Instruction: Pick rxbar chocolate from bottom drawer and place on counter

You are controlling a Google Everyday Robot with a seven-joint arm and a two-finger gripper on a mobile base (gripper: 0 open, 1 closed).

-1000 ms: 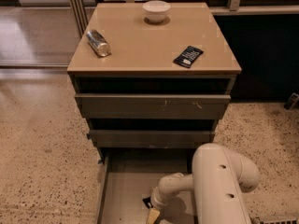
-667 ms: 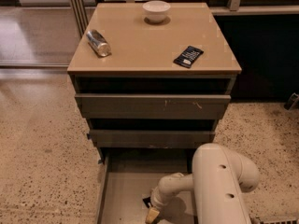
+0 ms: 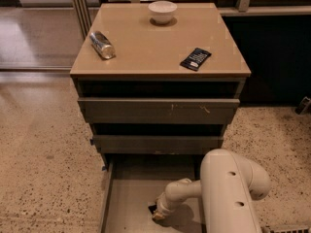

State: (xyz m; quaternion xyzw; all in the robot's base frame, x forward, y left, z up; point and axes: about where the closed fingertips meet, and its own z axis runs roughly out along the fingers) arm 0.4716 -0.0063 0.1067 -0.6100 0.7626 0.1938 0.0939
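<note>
**Surface:** counter (image 3: 146, 47), glossy tan square top at upper centre.
**Room:** speckled terrazzo floor (image 3: 43, 164); smoother brown flooring at upper left; dark panel at right.
**On the counter:**
- white bowl (image 3: 162, 11), back edge
- silver can (image 3: 102, 44) on its side, left
- dark snack bar (image 3: 196, 58), right

**Below the counter:**
- two upper drawers (image 3: 158, 110), slightly ajar
- bottom drawer (image 3: 129, 198), pulled fully out, grey inside

**Obstruction:** white robot arm (image 3: 228, 193) covers the drawer's right part.
**Gripper** (image 3: 158, 213): low inside the bottom drawer, lower centre. It stands partly open, still closing; what it holds cannot be told.
**Rxbar chocolate:** not clearly made out. A small black sliver (image 3: 152, 208) touches the gripper tip.
</note>
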